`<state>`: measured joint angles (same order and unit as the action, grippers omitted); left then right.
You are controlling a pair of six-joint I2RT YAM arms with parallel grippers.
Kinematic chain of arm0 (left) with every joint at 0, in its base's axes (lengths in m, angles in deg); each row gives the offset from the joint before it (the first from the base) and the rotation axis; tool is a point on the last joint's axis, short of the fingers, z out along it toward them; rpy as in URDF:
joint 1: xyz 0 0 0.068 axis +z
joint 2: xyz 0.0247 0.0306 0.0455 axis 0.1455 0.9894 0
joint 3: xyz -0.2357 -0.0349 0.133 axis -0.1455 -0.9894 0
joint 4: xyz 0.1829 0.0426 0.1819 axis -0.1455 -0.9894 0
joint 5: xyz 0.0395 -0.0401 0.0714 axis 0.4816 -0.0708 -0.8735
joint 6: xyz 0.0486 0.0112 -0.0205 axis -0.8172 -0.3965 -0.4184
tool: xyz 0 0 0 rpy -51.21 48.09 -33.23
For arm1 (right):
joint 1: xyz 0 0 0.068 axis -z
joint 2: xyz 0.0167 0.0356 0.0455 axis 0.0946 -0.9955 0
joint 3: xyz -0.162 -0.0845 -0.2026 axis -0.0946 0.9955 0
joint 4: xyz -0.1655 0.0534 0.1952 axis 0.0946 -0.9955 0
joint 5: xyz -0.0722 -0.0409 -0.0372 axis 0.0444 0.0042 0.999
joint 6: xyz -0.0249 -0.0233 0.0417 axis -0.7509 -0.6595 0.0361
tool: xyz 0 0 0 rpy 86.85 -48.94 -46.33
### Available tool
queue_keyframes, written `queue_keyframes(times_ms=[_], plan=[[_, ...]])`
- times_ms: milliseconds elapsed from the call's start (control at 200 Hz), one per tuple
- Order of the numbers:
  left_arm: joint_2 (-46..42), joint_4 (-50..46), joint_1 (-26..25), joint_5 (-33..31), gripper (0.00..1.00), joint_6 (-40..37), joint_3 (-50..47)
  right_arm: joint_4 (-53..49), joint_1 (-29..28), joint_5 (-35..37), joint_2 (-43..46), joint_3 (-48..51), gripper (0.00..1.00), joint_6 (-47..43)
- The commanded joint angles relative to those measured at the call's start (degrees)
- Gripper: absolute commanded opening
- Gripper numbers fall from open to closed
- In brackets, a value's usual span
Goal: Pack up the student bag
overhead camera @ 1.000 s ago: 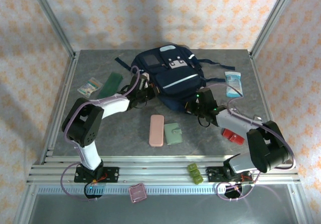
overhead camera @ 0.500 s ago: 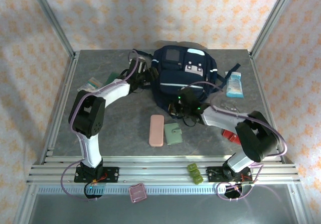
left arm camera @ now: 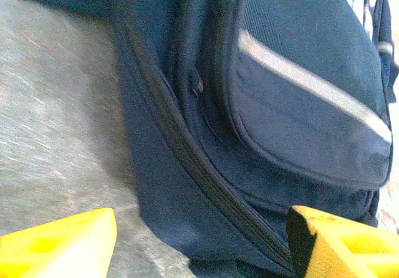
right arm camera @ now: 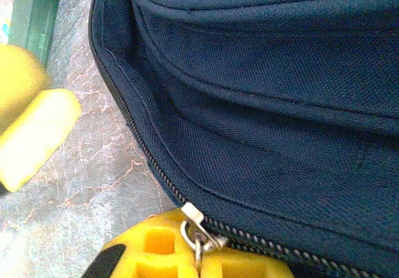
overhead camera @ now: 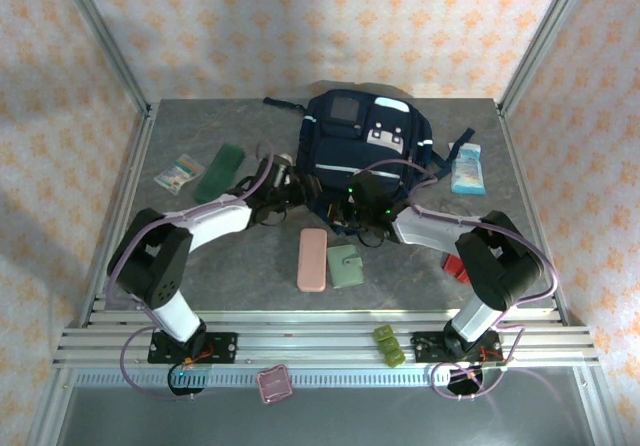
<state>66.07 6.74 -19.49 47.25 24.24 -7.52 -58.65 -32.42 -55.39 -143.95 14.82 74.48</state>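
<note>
**Bag** (overhead camera: pixel 368 151): navy, white stripe trim, grey patches. Lies at the middle of the far edge of the worktop (overhead camera: pixel 240 256), front pockets up, straps trailing toward the far-left corner and the right edge. In the left wrist view the bag (left arm camera: pixel 268 103) shows its striped front pocket and the zip line along its near-left side. The right wrist view shows the bag (right arm camera: pixel 262 103) close up.

**Left claw** (overhead camera: pixel 300 188): at the bag's near-left side, low over the worktop. In its wrist view the left claw (left arm camera: pixel 202 234) is spread wide and grips nothing. The bag's lower corner lies ahead, between the two yellow fingers (left arm camera: pixel 59 240).

**Right claw** (overhead camera: pixel 350 214): at the bag's near edge, just beside the left claw. In its wrist view the right claw (right arm camera: pixel 198 256) has its yellow pads pressed together, pinching the metal zip pull (right arm camera: pixel 193 223) at the bag's lower seam.

**Other items:**
- Pink case (overhead camera: pixel 312 259) and green wallet (overhead camera: pixel 347 265): side by side at mid-worktop, near of the claws.
- Green pouch (overhead camera: pixel 220 171) and clear packet (overhead camera: pixel 178 173): toward the left edge.
- Blue packet (overhead camera: pixel 466 169): by the right edge, beside the bag.
- Red item (overhead camera: pixel 460 269): near right, partly hidden by the right arm.
</note>
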Motion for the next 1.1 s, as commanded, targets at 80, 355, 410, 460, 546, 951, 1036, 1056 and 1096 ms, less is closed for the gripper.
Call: queue_keyframes(times_ms=[80,355,410,460,546,951,1036,1056,1096], plan=[[6.95,2.93,-2.16,0.85,0.72,2.21,5.43,3.38,-0.47,-0.22,-0.55,-1.00,0.00,0.57],[11.89,1.26,-0.22,-1.79,0.10,1.57,9.41,-1.82,-0.33,1.04,2.36,-1.04,0.00,-1.18],[11.31,0.89,0.66,-1.87,0.00,0.96,9.10,-3.21,0.44,1.14,3.63,-0.09,0.00,-1.30],[10.39,0.36,1.69,-2.30,0.00,0.34,8.69,-4.33,1.74,1.17,4.95,1.16,0.00,-1.30],[8.31,0.29,3.89,-2.49,0.00,-0.52,7.27,-6.40,5.17,1.09,7.23,4.06,0.00,-1.55],[5.43,-3.42,10.37,-3.06,0.00,-6.04,10.26,-8.23,19.25,2.63,13.23,11.85,0.00,-4.92],[7.75,-5.82,10.61,-5.00,0.00,-7.54,14.50,-8.03,17.04,2.38,13.17,10.69,0.00,-4.16],[8.39,-6.51,10.78,-5.55,0.00,-7.81,15.68,-8.17,16.25,2.53,13.14,10.26,0.00,-4.05],[9.53,-7.75,11.10,-6.56,0.00,-8.32,17.91,-8.14,14.50,2.75,12.99,9.55,0.00,-3.49]])
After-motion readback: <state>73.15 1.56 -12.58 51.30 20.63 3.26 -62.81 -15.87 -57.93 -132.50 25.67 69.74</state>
